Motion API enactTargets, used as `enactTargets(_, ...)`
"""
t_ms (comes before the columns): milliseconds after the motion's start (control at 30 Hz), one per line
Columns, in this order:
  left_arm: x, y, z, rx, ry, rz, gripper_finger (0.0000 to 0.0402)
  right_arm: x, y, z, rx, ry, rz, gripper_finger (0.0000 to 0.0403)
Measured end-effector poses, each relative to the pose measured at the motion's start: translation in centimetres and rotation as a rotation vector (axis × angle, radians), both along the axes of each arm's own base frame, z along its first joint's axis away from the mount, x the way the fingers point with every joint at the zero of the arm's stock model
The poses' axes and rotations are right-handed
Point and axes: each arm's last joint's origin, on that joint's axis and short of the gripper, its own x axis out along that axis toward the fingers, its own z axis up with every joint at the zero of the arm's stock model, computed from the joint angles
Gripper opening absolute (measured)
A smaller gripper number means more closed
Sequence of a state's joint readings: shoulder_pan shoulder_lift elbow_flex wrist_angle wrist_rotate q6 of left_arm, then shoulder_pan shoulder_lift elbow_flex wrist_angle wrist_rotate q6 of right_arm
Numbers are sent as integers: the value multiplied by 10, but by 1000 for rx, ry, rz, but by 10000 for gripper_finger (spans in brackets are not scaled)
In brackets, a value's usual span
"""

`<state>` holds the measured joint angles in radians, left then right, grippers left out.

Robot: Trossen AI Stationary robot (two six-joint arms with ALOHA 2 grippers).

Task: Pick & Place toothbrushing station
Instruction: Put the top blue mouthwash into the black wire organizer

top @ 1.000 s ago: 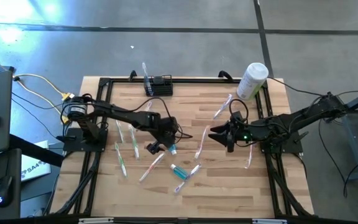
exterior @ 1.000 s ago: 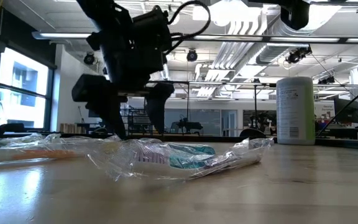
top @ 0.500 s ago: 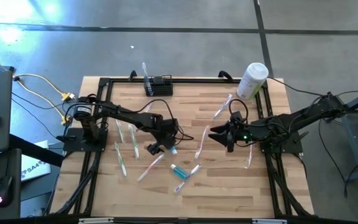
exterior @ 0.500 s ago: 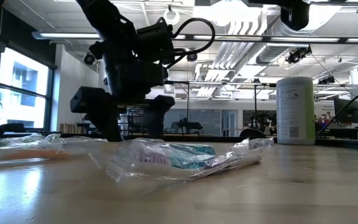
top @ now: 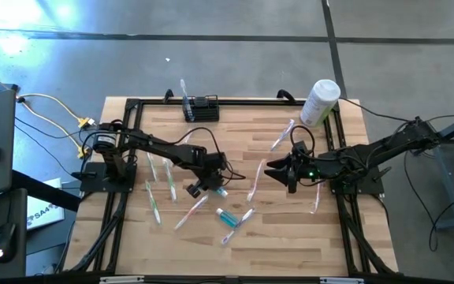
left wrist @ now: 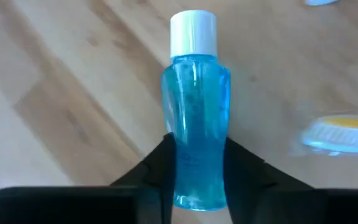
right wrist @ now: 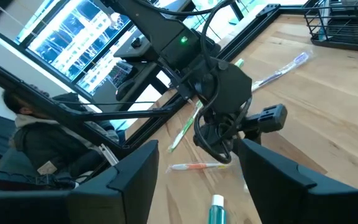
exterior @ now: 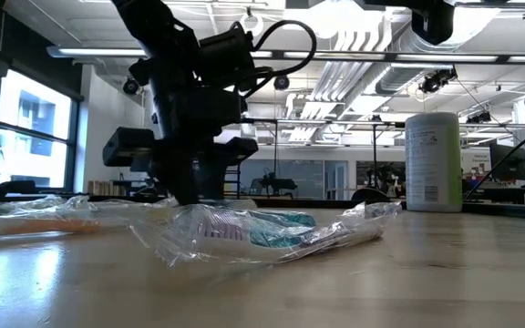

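My left pincer (left wrist: 197, 180) is closed around a small blue bottle (left wrist: 196, 124) lying on the surface (top: 243, 244), wrapped toothbrushes (top: 191, 211) scattered close by. Across from it, my right pincer (top: 270, 168) hangs with fingers apart. Farthest, the toothbrushing station (top: 200, 108) sits at the back edge.

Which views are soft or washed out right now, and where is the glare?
Left wrist view: the blue bottle is sharp, the wood and a wrapped brush head beyond it blurred. Low view: the near table is soft, with ceiling lights glaring. High view: glare on the floor, top left.
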<state>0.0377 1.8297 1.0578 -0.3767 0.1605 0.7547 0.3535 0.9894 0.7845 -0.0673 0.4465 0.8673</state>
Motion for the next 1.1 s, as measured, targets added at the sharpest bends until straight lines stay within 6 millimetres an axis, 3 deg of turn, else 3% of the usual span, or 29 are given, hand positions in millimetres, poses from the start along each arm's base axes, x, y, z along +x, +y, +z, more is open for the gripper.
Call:
enactTargets(467, -2, 1, 5, -71, 117, 186, 76, 0, 0, 0, -1, 0, 4, 215)
enactTargets(733, -3, 0, 31, -120, 302, 248, 71, 0, 0, 0, -39, 4, 14, 215)
enactTargets(1100, -2, -3, 79, -215, 347, 268, 71, 0, 2, 0, -91, 13, 90, 215)
